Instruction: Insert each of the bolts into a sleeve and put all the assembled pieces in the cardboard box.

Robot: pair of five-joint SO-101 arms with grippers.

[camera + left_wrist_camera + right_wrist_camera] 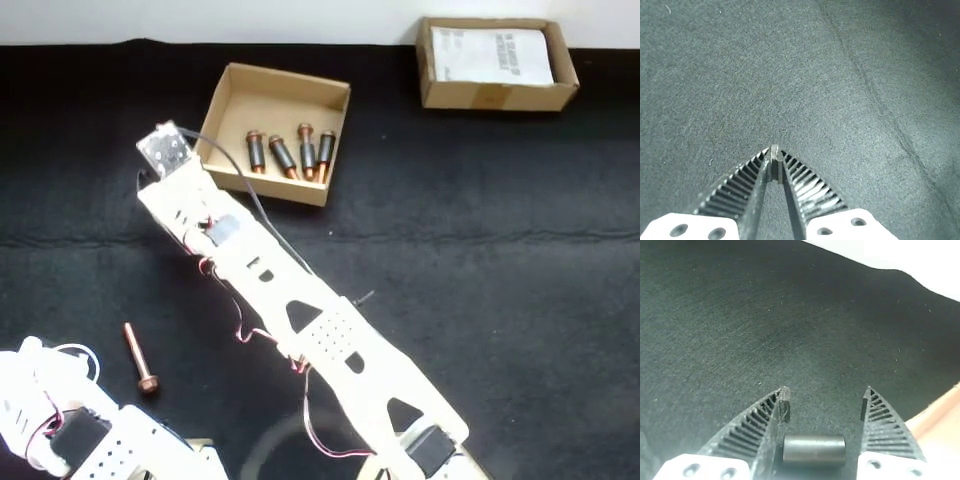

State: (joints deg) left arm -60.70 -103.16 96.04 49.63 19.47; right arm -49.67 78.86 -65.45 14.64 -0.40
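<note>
1. Bolt [137, 355], loose and copper-coloured, lies on the black-covered bench [500, 300] near its near-left corner. Its long axis runs roughly from the near edge to the far edge, slightly slanted. The wider head points toward the near edge and the slim shank toward the far edge.
2. A sleeve [814, 450] sits between the fingers of the right end effector [826, 390]. It is a smooth dark grey cylinder, and its long axis lies crosswise, from one finger toward the other.
3. The right end effector's fingers stand well apart. One end of the sleeve is against one finger, and a narrow gap shows between its other end and the second finger, so the sleeve is not clamped.
4. The right arm [300, 300] stretches diagonally from the near edge toward the far-left part of the bench. Its wrist is just beside the left corner of the cardboard box [232, 100].
5. The cardboard box is open-topped and sits near the far edge, left of the middle. It holds four assembled pieces [283, 157] lying side by side along its near wall.
6. Each piece is a dark grey sleeve with copper showing at both ends. Their long axes run roughly near-to-far, and some are slightly slanted.
7. A second box [497, 95] sits at the far edge toward the right corner, with a white sheet [490, 55] inside.
8. The left end effector [774, 149] is closed with nothing between its tips, above bare black cloth. The left arm [90, 440] is at the near-left corner, close to the loose bolt.
</note>
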